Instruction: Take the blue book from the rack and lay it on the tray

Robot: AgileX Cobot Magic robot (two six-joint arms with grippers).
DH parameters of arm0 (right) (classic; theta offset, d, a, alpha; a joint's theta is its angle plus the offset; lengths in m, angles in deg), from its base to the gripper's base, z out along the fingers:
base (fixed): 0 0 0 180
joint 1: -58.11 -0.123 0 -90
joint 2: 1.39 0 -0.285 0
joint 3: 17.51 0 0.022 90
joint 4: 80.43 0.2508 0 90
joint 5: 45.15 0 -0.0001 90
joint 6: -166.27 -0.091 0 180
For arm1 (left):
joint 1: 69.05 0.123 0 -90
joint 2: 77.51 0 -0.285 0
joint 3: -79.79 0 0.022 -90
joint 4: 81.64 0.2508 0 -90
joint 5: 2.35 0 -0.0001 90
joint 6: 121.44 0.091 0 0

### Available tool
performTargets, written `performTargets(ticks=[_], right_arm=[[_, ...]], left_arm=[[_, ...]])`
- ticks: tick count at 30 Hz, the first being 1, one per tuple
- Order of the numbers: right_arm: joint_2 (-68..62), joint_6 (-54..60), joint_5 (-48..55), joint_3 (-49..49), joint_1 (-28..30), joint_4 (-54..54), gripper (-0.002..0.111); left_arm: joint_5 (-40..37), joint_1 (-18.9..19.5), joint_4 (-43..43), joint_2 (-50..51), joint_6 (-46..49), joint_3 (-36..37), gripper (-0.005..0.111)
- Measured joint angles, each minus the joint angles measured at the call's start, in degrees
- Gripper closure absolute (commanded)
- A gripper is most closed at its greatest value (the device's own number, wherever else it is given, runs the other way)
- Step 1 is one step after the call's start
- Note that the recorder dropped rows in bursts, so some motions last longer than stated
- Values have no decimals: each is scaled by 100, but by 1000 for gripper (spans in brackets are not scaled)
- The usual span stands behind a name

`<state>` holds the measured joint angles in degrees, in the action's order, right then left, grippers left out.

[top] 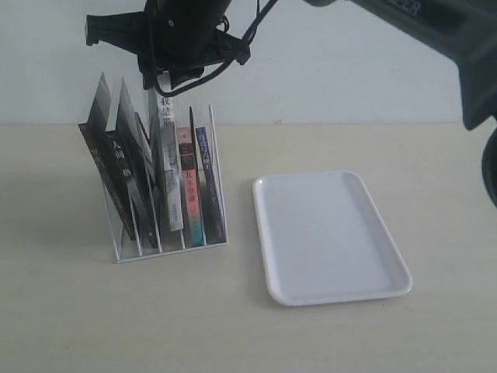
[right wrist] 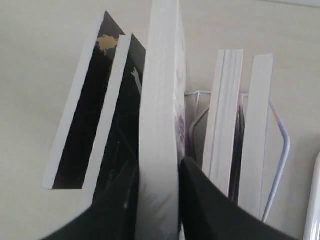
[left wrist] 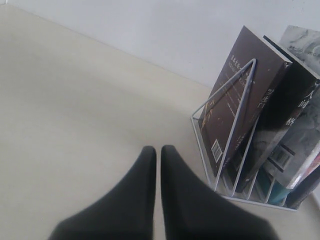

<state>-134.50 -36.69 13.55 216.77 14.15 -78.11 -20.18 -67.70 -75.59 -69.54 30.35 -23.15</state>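
Above the rack [top: 172, 252], the right gripper [right wrist: 159, 167] pinches the tall grey-spined book [top: 165, 128]; the left gripper [left wrist: 158, 148] has its fingers pressed together.

Left of the frame's middle I saw a black-spined book [top: 120, 167] leaning left, a taller grey-spined book [top: 167, 155] beside it, then a book with a red-pink and teal spine [top: 190, 194]. All stood on the pale beige table [top: 349, 334] before a white wall [top: 349, 70].

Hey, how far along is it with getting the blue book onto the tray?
Nothing is done yet: the blue book stands in the rack and the tray holds nothing. In hand: the right gripper straddles a taller grey book, not the blue one. Pulling, carrying and laying remain.
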Motion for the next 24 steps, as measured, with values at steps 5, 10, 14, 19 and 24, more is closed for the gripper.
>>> performTargets(ticks=[5, 10, 14, 19, 24], right_arm=[[-157, 0, -216, 0, 0, -11, 108], [-247, 0, -347, 0, 0, -18, 108], [-274, 0, -359, 0, 0, -18, 108], [-274, 19, -322, 0, 0, 33, 82], [-274, 19, -311, 0, 0, 482, 65]], left_arm=[[0, 0, 0, 0, 0, 0, 103], [0, 0, 0, 0, 0, 0, 103], [0, 0, 0, 0, 0, 0, 103], [0, 0, 0, 0, 0, 0, 103], [0, 0, 0, 0, 0, 0, 103]])
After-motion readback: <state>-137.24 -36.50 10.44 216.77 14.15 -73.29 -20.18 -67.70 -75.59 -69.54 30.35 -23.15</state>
